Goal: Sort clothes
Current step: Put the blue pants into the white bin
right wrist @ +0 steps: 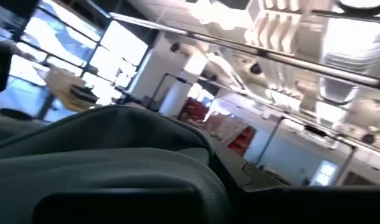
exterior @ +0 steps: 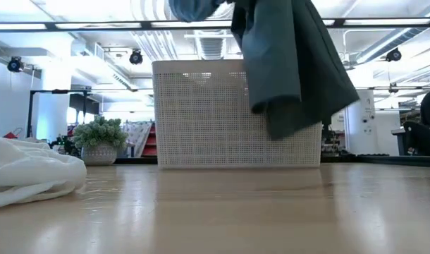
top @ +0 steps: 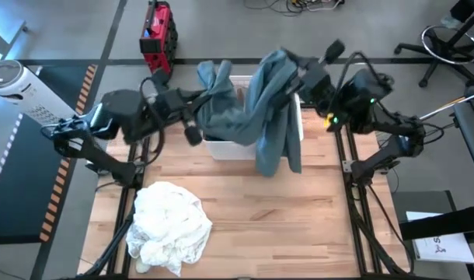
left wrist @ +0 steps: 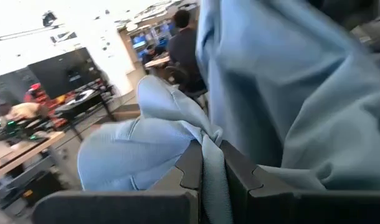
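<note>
grey-green garment (top: 272, 109) | hides bin (top: 221, 148) interior | right gripper (top: 293, 71) fingers buried

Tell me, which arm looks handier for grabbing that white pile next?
Probably the left. Its tool is on the same side as the white garment, though both tools, left and right, currently hold the grey-green garment above the bin.

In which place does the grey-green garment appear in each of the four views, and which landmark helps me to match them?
High view: the grey-green garment hangs at top centre, over the white bin.
Low view: upper centre-right, draping before the bin.
Left wrist view: fills the right part, pinched between the fingers.
Right wrist view: covers the lower half.
Shared landmark: the bin, seen in the high and low views only.
</note>
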